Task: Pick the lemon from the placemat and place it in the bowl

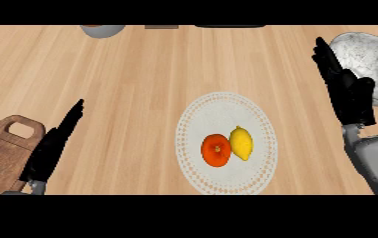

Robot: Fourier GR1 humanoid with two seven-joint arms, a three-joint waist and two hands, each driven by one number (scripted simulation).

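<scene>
Head view: lemon (pixel 241 142) lies on the placemat (pixel 221 107), well left of the straight-fingered right hand (pixel 347 89).

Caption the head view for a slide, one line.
Lemon and orange touching on a round white placemat; open left hand and right hand apart, bowl at right edge.

I am seeing an orange (pixel 215 150) lying on the near half of the round white mat, slightly left of its centre. A wooden cutting board (pixel 15 149) with a handle hole is sitting at the left edge of the light wood counter (pixel 148 82), only partly in view. At the far edge a grey rounded vessel (pixel 102 30) is showing, cut off by the frame; beside it, two dark flat shapes I cannot identify.
</scene>
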